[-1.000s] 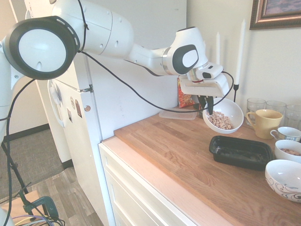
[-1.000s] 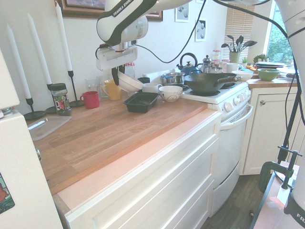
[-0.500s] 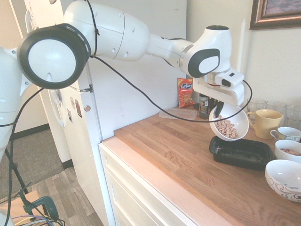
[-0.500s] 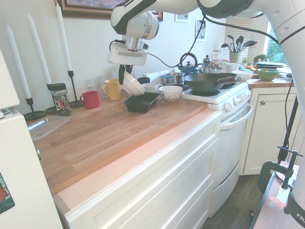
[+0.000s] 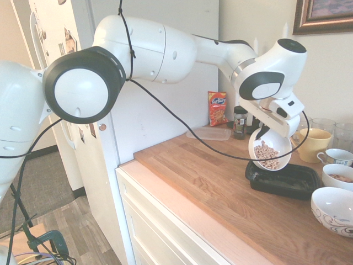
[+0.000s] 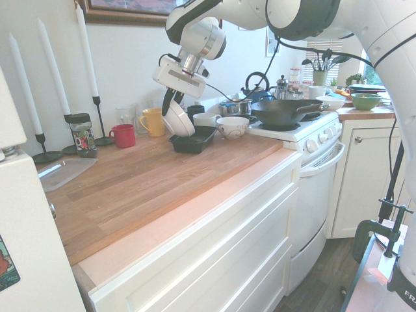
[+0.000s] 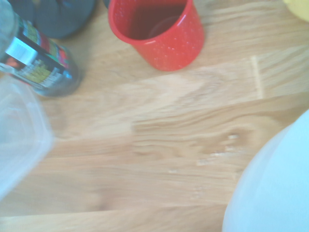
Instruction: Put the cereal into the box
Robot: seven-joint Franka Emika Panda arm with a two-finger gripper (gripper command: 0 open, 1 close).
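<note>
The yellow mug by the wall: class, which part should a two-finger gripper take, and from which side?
Take the yellow mug by its rim wall, coming from above: it stands upright with its mouth open upward. One finger would go inside, one outside. Its handle faces the red mug, and glasses stand close behind, so a sideways approach looks cramped.

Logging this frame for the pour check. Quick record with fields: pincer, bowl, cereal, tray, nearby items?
pincer: shut on the rim of the white bowl
bowl: tilted steeply, held above the black tray
cereal: in the bowl, piled toward its low side
tray: on the wooden counter, contents cannot tell
nearby: yellow mug, red mug, clear container
</note>
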